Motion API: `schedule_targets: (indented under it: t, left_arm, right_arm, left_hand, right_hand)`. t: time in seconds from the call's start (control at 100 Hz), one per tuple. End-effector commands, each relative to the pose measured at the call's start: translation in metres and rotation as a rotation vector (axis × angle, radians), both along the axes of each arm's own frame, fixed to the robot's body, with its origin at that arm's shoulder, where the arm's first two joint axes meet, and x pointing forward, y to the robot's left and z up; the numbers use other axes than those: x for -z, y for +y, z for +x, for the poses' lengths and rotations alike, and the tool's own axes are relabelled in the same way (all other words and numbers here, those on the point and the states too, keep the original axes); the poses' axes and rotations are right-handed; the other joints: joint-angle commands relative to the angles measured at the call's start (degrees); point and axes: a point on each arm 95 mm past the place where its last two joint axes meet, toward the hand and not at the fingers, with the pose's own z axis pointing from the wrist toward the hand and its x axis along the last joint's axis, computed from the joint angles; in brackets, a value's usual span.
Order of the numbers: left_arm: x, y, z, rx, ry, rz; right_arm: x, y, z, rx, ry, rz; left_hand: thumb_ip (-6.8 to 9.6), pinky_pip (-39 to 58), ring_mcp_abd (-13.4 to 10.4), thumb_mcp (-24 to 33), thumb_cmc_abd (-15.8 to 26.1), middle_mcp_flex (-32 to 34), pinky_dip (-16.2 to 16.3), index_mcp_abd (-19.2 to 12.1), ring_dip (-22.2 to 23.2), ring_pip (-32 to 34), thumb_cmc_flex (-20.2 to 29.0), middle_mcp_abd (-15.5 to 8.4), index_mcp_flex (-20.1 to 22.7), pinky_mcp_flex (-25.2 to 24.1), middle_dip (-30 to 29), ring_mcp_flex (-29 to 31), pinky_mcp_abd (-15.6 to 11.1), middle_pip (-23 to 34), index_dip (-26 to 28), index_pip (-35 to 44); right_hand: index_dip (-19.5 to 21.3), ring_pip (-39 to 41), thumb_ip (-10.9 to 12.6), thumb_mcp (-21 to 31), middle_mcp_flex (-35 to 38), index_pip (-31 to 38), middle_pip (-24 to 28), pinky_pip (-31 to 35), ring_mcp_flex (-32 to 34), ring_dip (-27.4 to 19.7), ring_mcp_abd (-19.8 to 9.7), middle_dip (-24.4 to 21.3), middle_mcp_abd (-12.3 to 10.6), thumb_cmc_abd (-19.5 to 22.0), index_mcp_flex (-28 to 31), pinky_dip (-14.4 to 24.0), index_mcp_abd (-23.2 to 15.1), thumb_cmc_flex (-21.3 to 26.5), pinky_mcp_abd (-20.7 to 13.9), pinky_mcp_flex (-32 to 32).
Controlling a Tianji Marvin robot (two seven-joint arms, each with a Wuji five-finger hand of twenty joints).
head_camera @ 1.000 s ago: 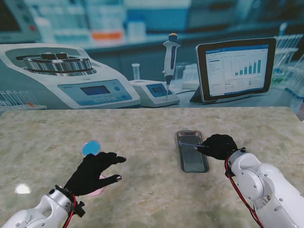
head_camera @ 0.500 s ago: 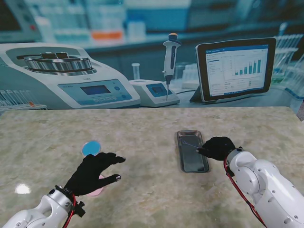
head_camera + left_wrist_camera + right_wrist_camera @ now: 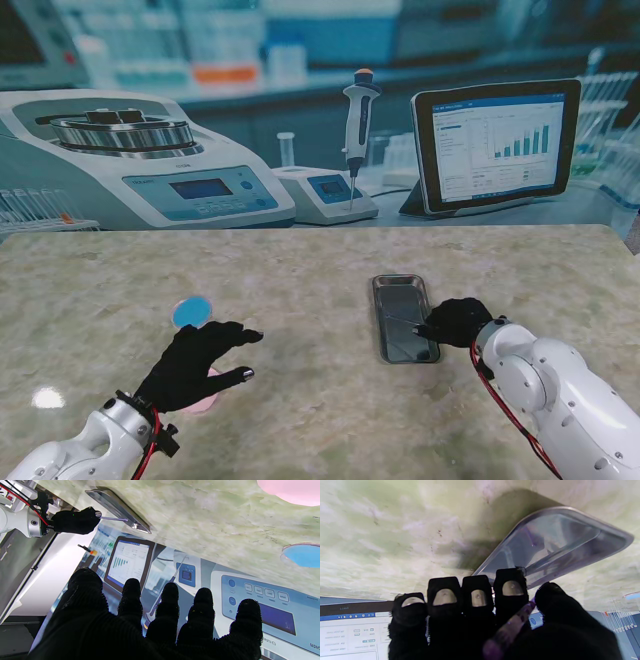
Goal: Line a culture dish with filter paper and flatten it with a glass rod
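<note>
A blue round culture dish (image 3: 192, 311) (image 3: 302, 555) lies on the table at the left. Just nearer to me a pink round paper (image 3: 207, 403) (image 3: 290, 490) shows partly from under my left hand (image 3: 195, 365) (image 3: 162, 620). That hand hovers open with its fingers spread and holds nothing. At the right, my right hand (image 3: 458, 322) (image 3: 75, 521) (image 3: 495, 615) is shut on a thin glass rod (image 3: 405, 321) (image 3: 113, 519) (image 3: 512, 622), pinched between thumb and forefinger. The rod's free end points left over a metal tray (image 3: 404, 345) (image 3: 615, 542).
The metal tray (image 3: 117, 507) lies lengthwise right of the table's middle. Behind the table's far edge stand a centrifuge (image 3: 130, 160), a small meter with a pipette (image 3: 357, 125) and a tablet (image 3: 497, 145).
My right hand has lowered the rod towards the tray, moving only a little sideways or along. The left hand has hardly moved.
</note>
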Motion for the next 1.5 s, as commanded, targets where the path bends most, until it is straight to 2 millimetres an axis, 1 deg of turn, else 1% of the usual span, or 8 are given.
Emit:
schedule_targets:
  t: [0.0, 0.09, 0.65, 0.76, 1.14, 1.32, 1.36, 1.49]
  left_arm:
    - [0.002, 0.0, -0.001, -0.003, 0.007, 0.001]
    - [0.003, 0.0, -0.001, -0.004, 0.011, 0.001]
    - [0.004, 0.002, 0.0, -0.014, 0.014, 0.001]
    - [0.004, 0.002, 0.0, -0.016, 0.013, 0.001]
    - [0.004, 0.003, 0.0, -0.02, 0.011, -0.002]
    - [0.004, 0.003, 0.001, -0.02, 0.01, -0.003]
    - [0.004, 0.004, 0.001, -0.02, 0.009, -0.003]
    - [0.004, 0.004, 0.001, -0.022, 0.008, -0.003]
  right_arm:
    - [0.006, -0.001, -0.003, -0.003, 0.024, -0.016]
    - [0.008, -0.001, -0.004, -0.008, 0.03, -0.031]
    - [0.011, -0.004, -0.008, -0.017, 0.042, -0.088]
    - [0.011, -0.007, -0.008, -0.024, 0.036, -0.104]
    - [0.011, -0.012, -0.01, -0.029, 0.02, -0.126]
    - [0.012, -0.013, -0.01, -0.03, 0.022, -0.134]
    - [0.012, -0.013, -0.01, -0.03, 0.022, -0.135]
    - [0.012, -0.014, -0.01, -0.033, 0.02, -0.139]
  left_hand:
    - [1.66, -3.06, -1.72, -1.48, 1.92, -2.08, -0.64, 0.04, -0.61, -1.02, 0.85, -1.03, -0.45, -0.4, -0.3, -1.75, -1.34, -0.47, -0.17, -0.42]
    - [1.67, -3.05, -1.64, -1.47, 1.9, -2.05, -0.61, 0.01, -0.62, -1.01, 0.86, -0.98, -0.45, -0.35, -0.26, -1.73, -1.39, -0.43, -0.16, -0.39]
    - [1.68, -3.12, -1.64, -1.47, 1.93, -2.03, -0.52, -0.08, -0.7, -1.03, 0.85, -1.03, -0.46, -0.3, -0.21, -1.83, -1.43, -0.46, -0.15, -0.33]
    - [1.68, -3.12, -1.75, -1.46, 1.93, -2.01, -0.51, -0.02, -0.71, -1.04, 0.88, -1.01, -0.45, -0.28, -0.2, -1.87, -1.4, -0.44, -0.15, -0.33]
    - [1.67, -3.07, -1.71, -1.48, 1.97, -2.05, -0.46, -0.12, -0.75, -1.05, 0.83, -0.93, -0.41, -0.1, -0.16, -1.9, -1.46, -0.45, -0.15, -0.32]
    - [1.67, -3.05, -1.73, -1.47, 1.96, -2.07, -0.44, -0.02, -0.77, -1.07, 0.85, -0.85, -0.37, -0.04, -0.14, -1.96, -1.51, -0.43, -0.14, -0.29]
    - [1.68, -3.06, -1.72, -1.46, 1.94, -2.06, -0.44, 0.01, -0.77, -1.07, 0.88, -0.89, -0.35, -0.05, -0.14, -1.94, -1.48, -0.43, -0.14, -0.29]
    - [1.68, -3.04, -1.68, -1.48, 1.92, -2.08, -0.43, -0.03, -0.78, -1.06, 0.86, -0.86, -0.32, 0.01, -0.14, -1.95, -1.47, -0.42, -0.11, -0.25]
  right_hand:
    - [-0.27, -0.62, 0.53, 0.11, 0.08, 1.31, 1.91, 1.39, -0.01, 1.01, -0.57, 0.66, -1.16, 1.61, 0.42, 0.76, 0.73, 1.21, -0.28, -0.63]
    - [-0.31, -0.69, 0.53, 0.04, 0.25, 1.08, 1.69, 1.45, 0.21, 0.96, -1.0, 0.62, -1.65, 1.76, 0.48, 0.65, 0.14, 0.98, -0.69, -0.14]
    - [-0.28, -1.11, 0.44, -0.69, 0.42, 0.07, 0.72, 1.32, 0.1, 0.1, -1.12, 0.21, -2.23, 1.27, 0.71, -0.23, -1.73, 0.67, -1.13, 0.16]
    - [-0.29, -1.49, 0.33, -1.12, 0.47, -0.36, -0.09, 1.17, -0.19, -0.25, -1.47, -0.24, -2.97, 0.95, 0.66, -0.55, -3.21, 0.04, -1.56, 0.23]
    - [-1.77, -3.83, 0.24, -0.1, -0.79, -4.91, -4.4, 0.61, -2.51, -2.87, -0.45, -3.39, -2.24, -1.4, -1.36, -1.87, -5.67, -1.84, -2.16, -0.66]
    - [-2.62, -4.5, 0.19, 0.27, -1.49, -6.89, -5.41, 0.57, -3.29, -3.4, -0.41, -4.29, -2.05, -2.7, -2.94, -2.0, -6.2, -3.34, -2.7, -0.8]
    - [-3.07, -4.47, 0.07, 1.63, -1.57, -7.17, -5.32, 0.63, -3.39, -3.7, -0.37, -4.91, -2.02, -3.1, -3.1, -2.13, -6.32, -4.31, -2.8, -0.82]
    - [-3.62, -4.83, -0.1, 1.54, -2.11, -8.55, -5.89, 0.56, -3.8, -3.89, -0.32, -5.28, -2.07, -3.85, -4.39, -2.18, -6.64, -5.26, -3.07, -0.94]
